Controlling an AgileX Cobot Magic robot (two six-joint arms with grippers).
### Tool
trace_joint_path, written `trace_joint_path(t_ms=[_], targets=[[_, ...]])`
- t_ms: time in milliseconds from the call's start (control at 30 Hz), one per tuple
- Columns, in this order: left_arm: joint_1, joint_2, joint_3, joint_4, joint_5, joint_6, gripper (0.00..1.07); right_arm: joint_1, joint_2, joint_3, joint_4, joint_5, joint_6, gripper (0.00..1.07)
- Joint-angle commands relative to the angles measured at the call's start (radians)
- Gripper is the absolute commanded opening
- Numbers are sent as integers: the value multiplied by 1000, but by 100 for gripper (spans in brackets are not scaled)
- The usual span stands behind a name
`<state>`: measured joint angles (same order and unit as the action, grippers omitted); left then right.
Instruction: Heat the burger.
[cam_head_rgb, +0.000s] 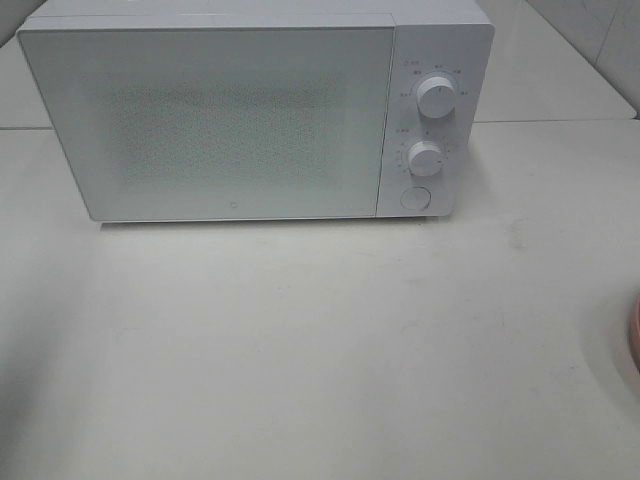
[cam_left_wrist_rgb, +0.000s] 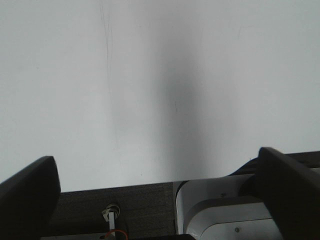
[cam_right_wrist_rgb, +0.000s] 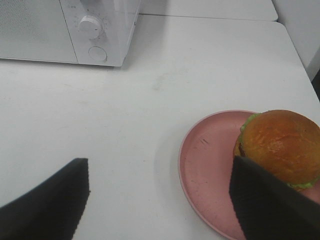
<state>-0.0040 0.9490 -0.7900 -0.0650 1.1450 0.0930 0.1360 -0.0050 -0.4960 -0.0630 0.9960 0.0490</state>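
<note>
Looking down, you see a white table (cam_head_rgb: 300, 340) with the closed microwave (cam_head_rgb: 210, 120) at 12 o'clock. Your right gripper (cam_right_wrist_rgb: 160, 200) is spread near the burger (cam_right_wrist_rgb: 282, 145) on its pink plate (cam_right_wrist_rgb: 210, 165); your left gripper (cam_left_wrist_rgb: 160, 190) is spread wide, empty.

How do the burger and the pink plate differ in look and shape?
The burger is tall and domed, while the pink plate is flat and shallow. The burger is glossy golden-brown with green lettuce at its edge; the plate is one plain matte pink. The burger sits on the plate, toward one side. Both are round.
</note>
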Motion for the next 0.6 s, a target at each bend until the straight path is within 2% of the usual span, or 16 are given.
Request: trace_joint_path(t_ms=[33,267,333,567,600], targets=[[2,-126,91,4,-2,-9,100,-7,-29,1,0,0,-7,76],[2,-299,207,6,-12,-9,100,-7,-29,1,0,0,-7,76],[2,-392,247,6,-30,-9,100,-7,-29,1,0,0,-7,76],[2,-577,268,5,-66,-14,100,-7,-29,1,0,0,-7,76],[2,-638,274,6,-75,-28,100,-7,-29,1,0,0,-7,76]])
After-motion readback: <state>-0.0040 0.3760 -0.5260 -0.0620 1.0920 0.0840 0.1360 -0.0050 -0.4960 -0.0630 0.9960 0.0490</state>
